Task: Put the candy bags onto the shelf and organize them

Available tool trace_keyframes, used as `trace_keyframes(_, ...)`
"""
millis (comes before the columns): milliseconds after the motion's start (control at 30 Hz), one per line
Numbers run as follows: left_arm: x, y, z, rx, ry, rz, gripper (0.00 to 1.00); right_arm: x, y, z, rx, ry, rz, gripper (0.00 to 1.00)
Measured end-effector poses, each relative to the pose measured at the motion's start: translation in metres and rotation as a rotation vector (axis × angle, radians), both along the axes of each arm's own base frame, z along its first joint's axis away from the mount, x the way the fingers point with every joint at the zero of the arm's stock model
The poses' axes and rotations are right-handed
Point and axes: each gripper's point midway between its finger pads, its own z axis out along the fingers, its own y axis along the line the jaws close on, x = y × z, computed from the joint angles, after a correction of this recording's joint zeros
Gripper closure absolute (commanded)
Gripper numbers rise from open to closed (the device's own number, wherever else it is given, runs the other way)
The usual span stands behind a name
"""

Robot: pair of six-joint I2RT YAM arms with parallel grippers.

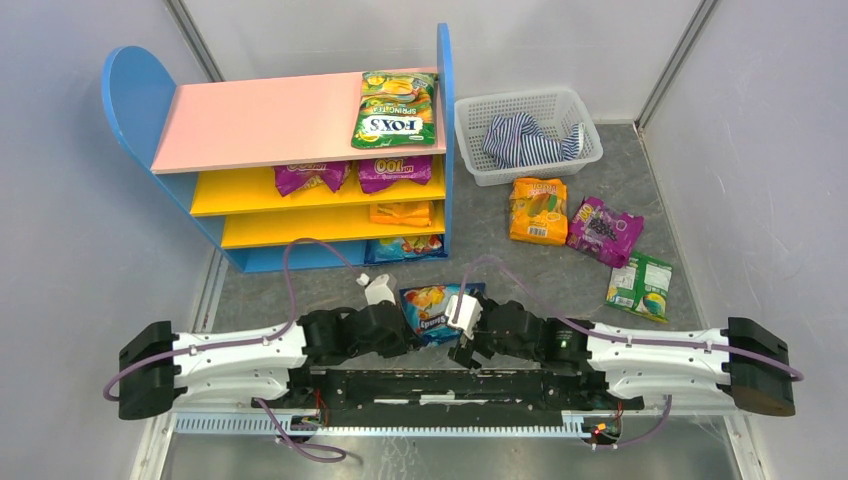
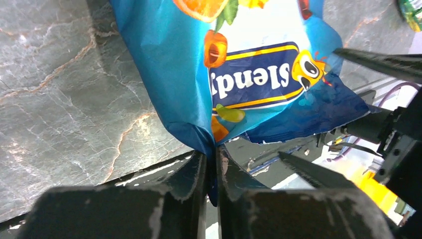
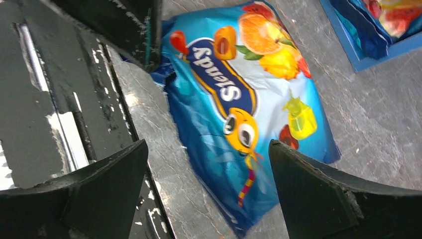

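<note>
Left gripper: fingers pressed together, pinching the near corner of a blue glossy plastic candy bag with fruit print and a "Slendy" label. The bag fans out straight ahead of those fingers, with its long axis running away from them. Most of it looks to be lying on the grey marbled table, with only the pinched corner crimped. That corner is off the surface already.

Right gripper: fingers spread wide, holding nothing, hanging over that same bag. It sits below the gap and partly under one finger, long axis crosswise to the line between the two tips.

Outward: beyond the bag from the left fingers, ahead and a bit leftward, stands the tiered shelf with a pink top board, yellow boards and blue sides.
- On the pink board: a green-yellow FOX'S bag.
- On the upper yellow board: two purple bags.
- On the lower yellow board: an orange bag.
- On the bottom tier: a second blue bag, near the pinched one.

Well off to the right of the right fingers, loose on the table, are an orange pouch, a purple pouch and a green pouch. There is also a white mesh basket with a striped cloth in it.

Judgement: the left arm has the bag and is the nearer one to the shelf, so the carry goes forward. With only a corner pinch, the bag will likely hang and swing.
</note>
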Motion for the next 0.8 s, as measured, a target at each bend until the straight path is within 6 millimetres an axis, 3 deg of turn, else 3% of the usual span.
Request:
trace_keyframes(200, 0.004, -0.001, 0.027, 0.001, -0.045, -0.026, 0.97, -0.005, 0.015, -0.001, -0.027, -0.091, 0.075, 0.02)
trace_keyframes(567, 0.001, 0.007, 0.060, 0.007, -0.096, -0.086, 0.98, 0.022, 0.037, 0.015, -0.082, -0.389, 0.163, 0.02)
trace_keyframes(800, 0.000, 0.011, 0.070, -0.007, -0.114, -0.098, 0.98, 0.014, 0.057, 0.025, -0.031, -0.509, 0.315, 0.02)
